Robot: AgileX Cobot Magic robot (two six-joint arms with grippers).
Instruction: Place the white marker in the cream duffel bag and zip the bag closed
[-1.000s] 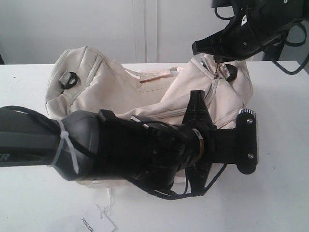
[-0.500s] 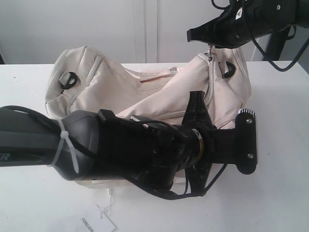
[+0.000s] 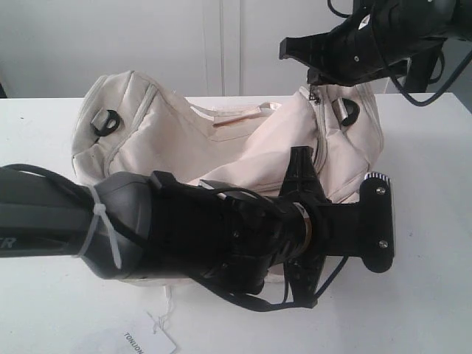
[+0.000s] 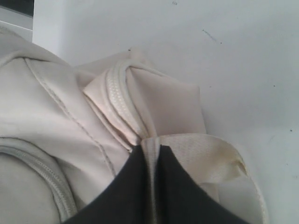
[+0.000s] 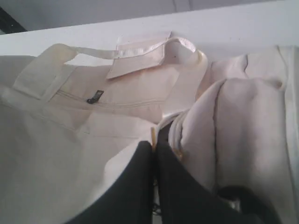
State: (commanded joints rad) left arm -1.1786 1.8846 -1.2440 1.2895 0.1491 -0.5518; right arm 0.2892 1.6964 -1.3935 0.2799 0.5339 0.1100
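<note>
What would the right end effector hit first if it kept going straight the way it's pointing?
Most likely the cream duffel bag, its top panel by the webbing handle, straight ahead of the right end effector in its wrist view. Depth is unclear.

My right gripper [image 3: 317,77] hangs over the right end of the cream duffel bag [image 3: 169,140], my tips touching the zip [image 3: 318,118] where the fabric peaks up. My left arm [image 3: 184,228] lies across the bag's front. A paper tag [image 3: 147,341] rests on the white table [image 3: 428,295].
</note>
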